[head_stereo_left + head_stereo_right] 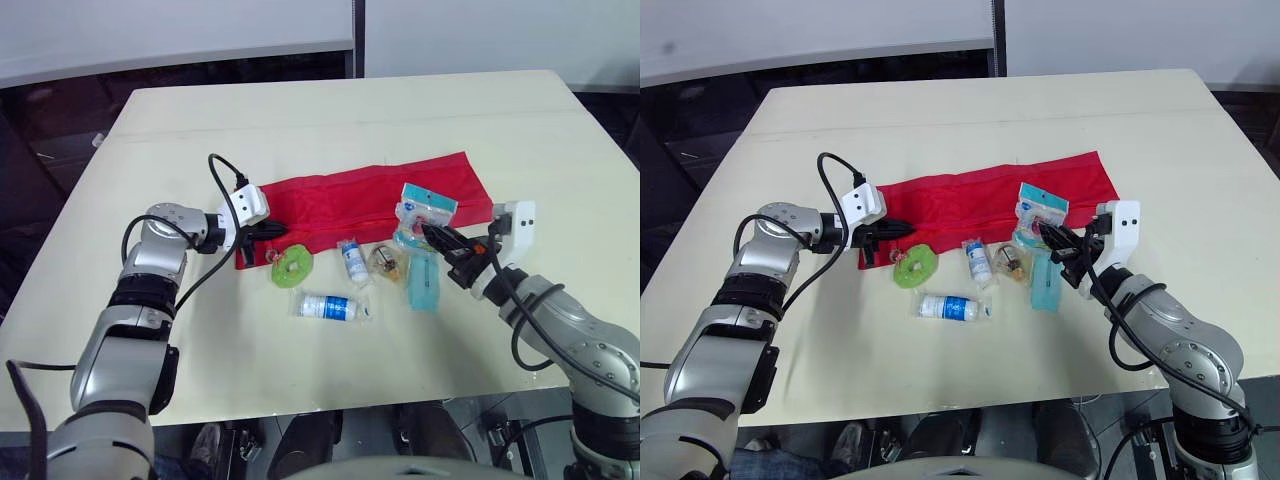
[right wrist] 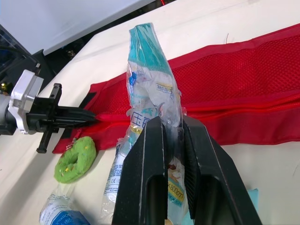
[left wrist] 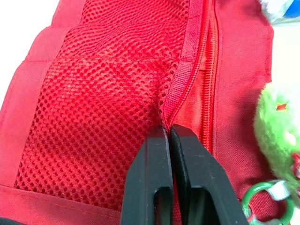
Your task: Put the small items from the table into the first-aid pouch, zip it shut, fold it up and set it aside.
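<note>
The left hand [image 3: 168, 129] is clenched on the red mesh fabric pouch [image 1: 380, 192] at its zipper [image 3: 183, 89]. The right hand [image 2: 171, 123] grasps a clear teal-printed plastic packet [image 2: 151, 70]. I think the opening (barely lifted) may snag it.

Right gripper [image 2: 172, 124]: both black fingers pressed against a clear plastic packet [image 2: 150, 70] with a teal header, held upright off the table [image 2: 211, 28]. Behind the packet, the red first-aid pouch [image 2: 253, 124] lies flat on the table, mesh panel [image 2: 234, 70] up, zip [image 2: 262, 105] running along its length. Left gripper [image 2: 91, 119] is at one end of the pouch, fingers drawn together, tips touching the fabric. A green fuzzy ring [image 2: 75, 159] lies just beside that end. A wrapped blue-labelled roll [image 2: 58, 211] lies apart from the pouch.
</note>
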`<state>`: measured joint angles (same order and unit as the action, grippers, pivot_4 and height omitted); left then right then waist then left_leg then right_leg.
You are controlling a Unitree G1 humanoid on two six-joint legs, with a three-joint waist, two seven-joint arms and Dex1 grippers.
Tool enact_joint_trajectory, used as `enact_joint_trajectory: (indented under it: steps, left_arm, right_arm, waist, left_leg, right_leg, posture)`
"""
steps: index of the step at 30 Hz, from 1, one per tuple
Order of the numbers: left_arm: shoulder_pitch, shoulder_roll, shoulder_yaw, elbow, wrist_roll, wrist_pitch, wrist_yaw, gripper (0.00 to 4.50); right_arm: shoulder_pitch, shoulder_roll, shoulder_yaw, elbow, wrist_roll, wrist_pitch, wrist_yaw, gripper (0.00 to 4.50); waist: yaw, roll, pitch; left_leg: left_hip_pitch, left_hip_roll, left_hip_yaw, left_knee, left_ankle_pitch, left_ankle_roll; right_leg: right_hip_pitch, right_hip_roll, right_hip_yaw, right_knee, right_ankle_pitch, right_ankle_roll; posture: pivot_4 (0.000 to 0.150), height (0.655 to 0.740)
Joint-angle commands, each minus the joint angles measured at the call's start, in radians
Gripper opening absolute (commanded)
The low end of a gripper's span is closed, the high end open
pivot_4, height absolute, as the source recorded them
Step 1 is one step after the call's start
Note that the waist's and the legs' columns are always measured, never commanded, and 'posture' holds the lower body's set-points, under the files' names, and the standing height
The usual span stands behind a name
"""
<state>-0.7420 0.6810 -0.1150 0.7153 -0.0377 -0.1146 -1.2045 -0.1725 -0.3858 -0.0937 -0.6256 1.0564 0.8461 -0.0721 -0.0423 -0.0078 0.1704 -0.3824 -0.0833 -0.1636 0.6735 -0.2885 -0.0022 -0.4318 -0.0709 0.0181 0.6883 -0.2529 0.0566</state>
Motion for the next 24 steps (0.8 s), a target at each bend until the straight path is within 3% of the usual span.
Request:
enact_joint_trajectory:
  steps: [1,5,11,17,24]
  left_arm:
    - [-0.007,0.002,0.04,-0.065,-0.061,0.064,-0.033,0.06]
    - [-0.042,-0.039,0.049,-0.09,-0.119,0.205,-0.06,0.06]
    - [-0.114,-0.146,0.01,-0.042,-0.097,0.233,-0.065,0.06]
    - [-0.175,-0.259,-0.027,0.021,-0.078,0.201,-0.077,0.06]
    - [-0.202,-0.293,-0.045,0.094,-0.06,0.113,-0.095,0.06]
  right_arm:
    - [-0.006,0.003,-0.002,-0.044,0.001,-0.011,0.007,0.0]
    - [-0.033,0.004,0.008,-0.025,0.015,0.004,0.015,0.0]
    - [-0.086,0.034,0.024,0.02,0.093,0.066,-0.035,0.0]
    - [-0.124,0.136,0.025,0.12,0.19,0.125,-0.202,0.0]
    - [-0.141,0.213,0.029,0.25,0.335,0.177,-0.377,0.0]
  waist:
    - [0.001,0.0,0.0]
    - [0.0,0.0,0.0]
    - [0.003,0.0,0.0]
    - [-0.001,0.0,0.0]
    - [0.0,0.0,0.0]
  left_leg:
    - [0.0,0.0,0.0,0.0,0.0,0.0]
    - [0.0,0.0,0.001,0.002,0.0,0.0]
    - [-0.001,0.0,0.0,0.007,0.0,0.0]
    - [-0.001,-0.001,0.001,0.008,0.0,0.0]
    - [-0.001,0.0,0.003,0.008,0.0,0.0]
  right_leg:
    - [0.0,0.0,0.0,0.0,0.0,0.0]
    - [0.0,0.0,0.0,0.003,0.0,0.0]
    - [0.0,0.0,-0.001,0.006,0.0,0.0]
    - [0.0,0.0,0.0,0.006,0.0,0.0]
    - [-0.002,0.0,0.003,0.007,0.0,0.0]
  posture:
    - [0.15,0.7368]
    - [0.15,0.7368]
    - [0.15,0.7368]
    - [0.15,0.7368]
    - [0.15,0.7368]
